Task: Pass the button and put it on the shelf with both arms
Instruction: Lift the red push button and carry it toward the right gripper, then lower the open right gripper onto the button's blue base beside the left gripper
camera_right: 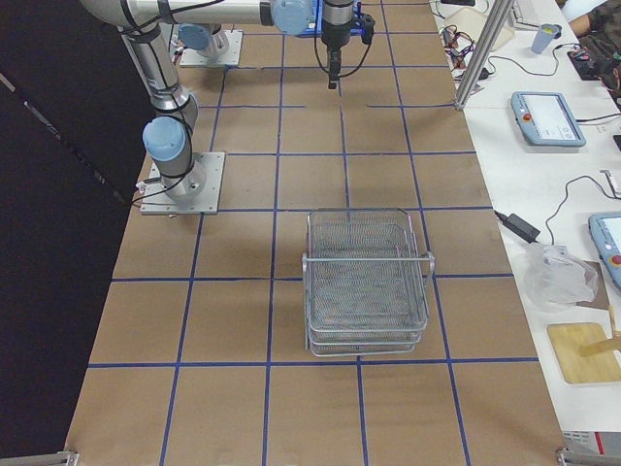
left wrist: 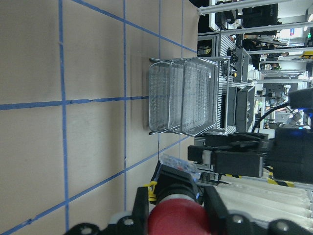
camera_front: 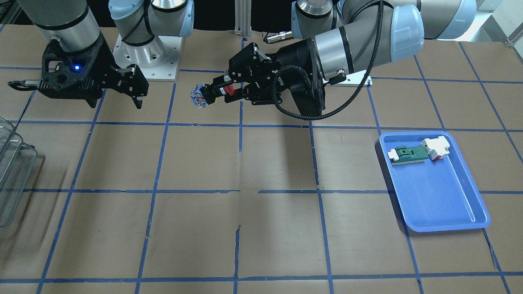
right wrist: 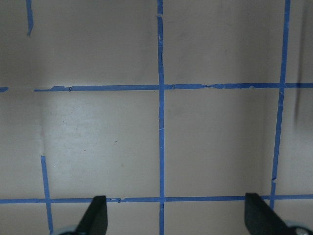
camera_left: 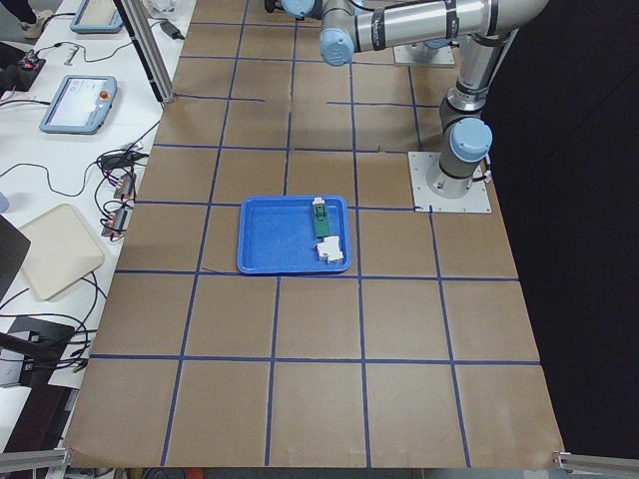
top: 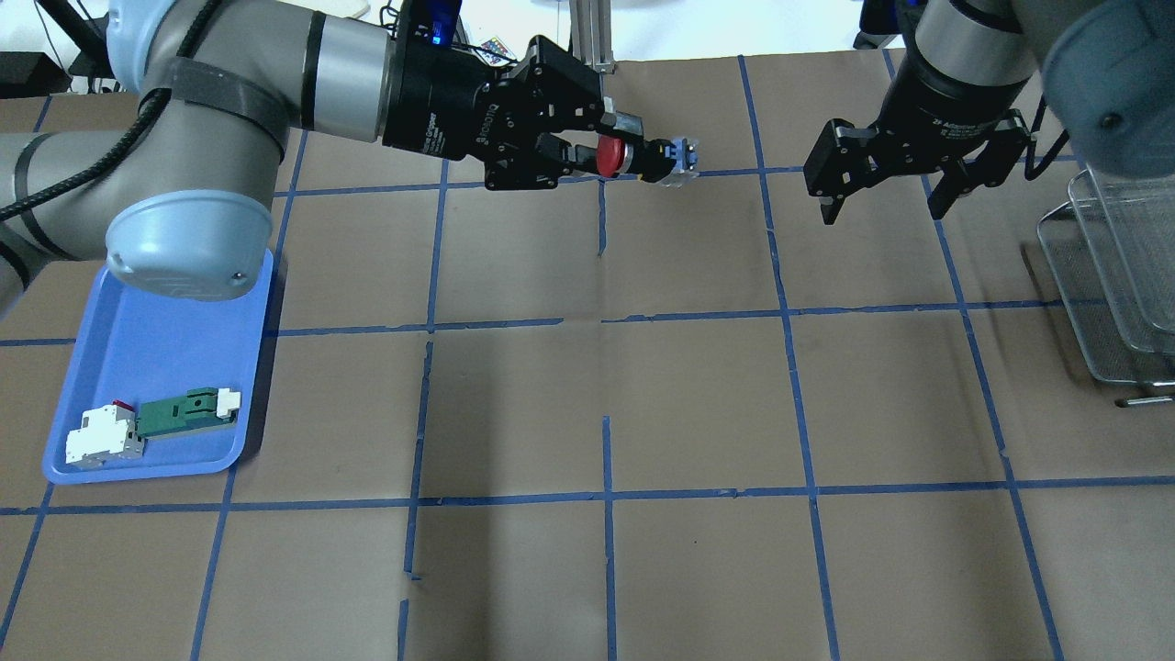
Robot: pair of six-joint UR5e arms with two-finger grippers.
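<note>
My left pincer (top: 608,147) lies level above the bench (top: 698,395), clenched on the button (top: 654,162). My fingers close on either side of its glossy red mushroom head. The black cylindrical body and bluish terminal base stick out past my fingertips toward my right side, off the bench surface. My right pincer (top: 881,213) hangs apart from the button, pointing down, jaws spread wide and gripping nothing. Past it, at the bench's right end, stands the shelf (top: 1102,275), a tiered rack of thin silver wire mesh with rounded corners. On my left, partly hidden by my left elbow in the overhead view, a blue plastic tray (top: 156,367) lies flat. It holds a green-and-white connector piece (top: 184,413) touching a white block (top: 99,439) with a red bit. The bench is matte brown board crossed by blue tape lines.
</note>
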